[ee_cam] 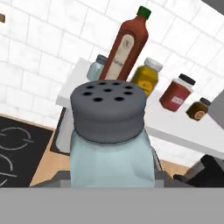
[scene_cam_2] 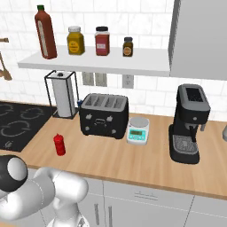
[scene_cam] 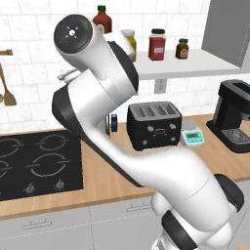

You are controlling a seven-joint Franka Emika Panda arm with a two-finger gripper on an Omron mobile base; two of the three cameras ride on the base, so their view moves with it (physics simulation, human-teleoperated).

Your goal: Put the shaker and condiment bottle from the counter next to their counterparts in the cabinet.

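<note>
Your shaker [ee_cam: 111, 140], pale blue-green with a perforated grey cap, sits upright close in front of the hand camera, clamped in the pincer, raised off the table [scene_cam_2: 133, 159] and short of the white shelf [scene_cam_2: 146, 62]. Behind it on that shelf you see a second shaker [ee_cam: 97, 68] partly hidden beside the tall dark-red sauce bottle [scene_cam_2: 45, 33] with the green cap, then a yellow jar [scene_cam_2: 75, 41], a red jar [scene_cam_2: 102, 41] and a small brown jar [scene_cam_2: 127, 47]. Your red condiment bottle [scene_cam_2: 59, 144] stands on the table between the stovetop [scene_cam_2: 20, 124] and the black toaster [scene_cam_2: 103, 115]. A scale [scene_cam_2: 138, 130] and coffee machine [scene_cam_2: 188, 124] stand further right.
</note>
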